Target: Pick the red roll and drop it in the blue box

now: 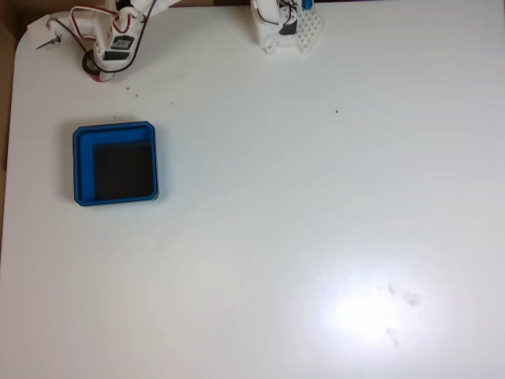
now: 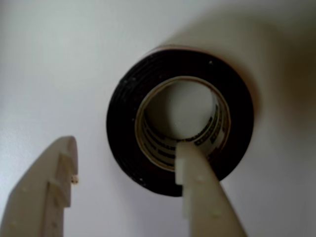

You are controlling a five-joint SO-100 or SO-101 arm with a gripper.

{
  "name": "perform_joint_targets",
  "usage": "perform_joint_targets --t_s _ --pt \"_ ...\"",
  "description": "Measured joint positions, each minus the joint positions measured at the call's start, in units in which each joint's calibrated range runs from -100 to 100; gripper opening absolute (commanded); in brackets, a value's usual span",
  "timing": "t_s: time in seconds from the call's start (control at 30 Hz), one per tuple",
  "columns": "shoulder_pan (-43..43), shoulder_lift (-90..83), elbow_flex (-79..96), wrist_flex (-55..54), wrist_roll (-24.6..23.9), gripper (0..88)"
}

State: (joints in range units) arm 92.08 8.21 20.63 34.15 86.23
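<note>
The red roll point(image 2: 180, 121), a short cylinder of tape seen end-on in the wrist view as a dark ring with a pale hollow core, lies flat on the white counter point(image 2: 59, 59) in the centre of that frame. The pale plastic jaws of the gripper point(image 2: 129, 153) stand open, one fingertip in the core and the other outside at lower left, seemingly not yet pinching. In the fixed view, the shallow square blue box point(image 1: 115, 163) with its black floor sits at middle left, and the roll point(image 1: 93, 65) appears as a sliver under the arm at upper left.
</note>
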Motion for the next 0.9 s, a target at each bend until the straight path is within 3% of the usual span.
perform_joint_targets --t_s 0.9 --pt "0.0 5.5 -0.1 -2.1 0.0 18.5"
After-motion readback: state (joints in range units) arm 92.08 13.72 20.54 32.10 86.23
